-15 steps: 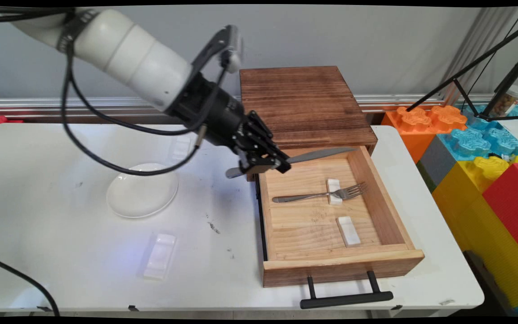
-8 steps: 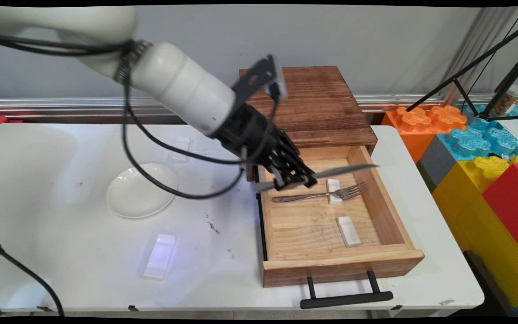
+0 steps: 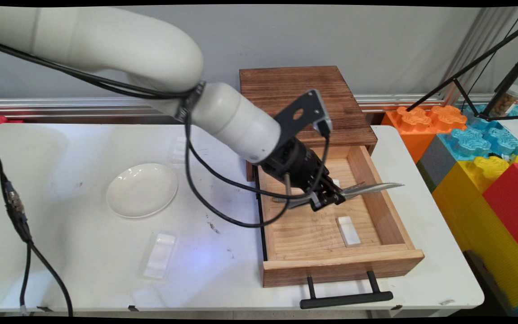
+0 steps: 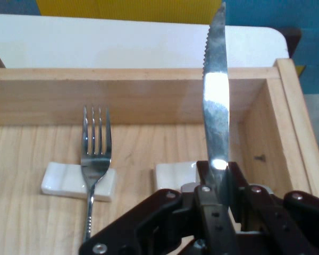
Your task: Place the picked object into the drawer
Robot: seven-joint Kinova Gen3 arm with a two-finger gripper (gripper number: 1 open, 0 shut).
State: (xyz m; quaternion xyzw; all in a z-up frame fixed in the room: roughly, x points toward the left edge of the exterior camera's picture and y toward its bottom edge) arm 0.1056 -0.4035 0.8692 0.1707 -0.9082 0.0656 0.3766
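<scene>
My gripper (image 3: pixel 329 199) (image 4: pixel 219 183) is shut on a steel knife (image 3: pixel 372 188) (image 4: pixel 216 101), holding it by the handle. Its serrated blade points right, out over the right wall of the open wooden drawer (image 3: pixel 387 204). The knife hangs above the drawer's inside. Just behind it a fork (image 3: pixel 353 188) (image 4: pixel 94 159) lies across a white rest (image 4: pixel 69 181); the hand hides most of that fork in the main view. A second white rest (image 3: pixel 348 231) (image 4: pixel 173 176), with nothing on it, lies nearer the drawer's front, right under the held knife in the hand view.
The drawer comes out of a dark wooden cabinet (image 3: pixel 304 103); its black handle (image 3: pixel 346 299) reaches almost to the table's near edge. A white plate (image 3: pixel 142 189) and a white rest (image 3: pixel 160 254) lie on the table at left. Big coloured blocks (image 3: pixel 475 157) stand right of the table.
The arm has carried the knife right and down, from beside the drawer's back left corner to the middle of the drawer. The fork and both rests in the drawer have stayed put.
</scene>
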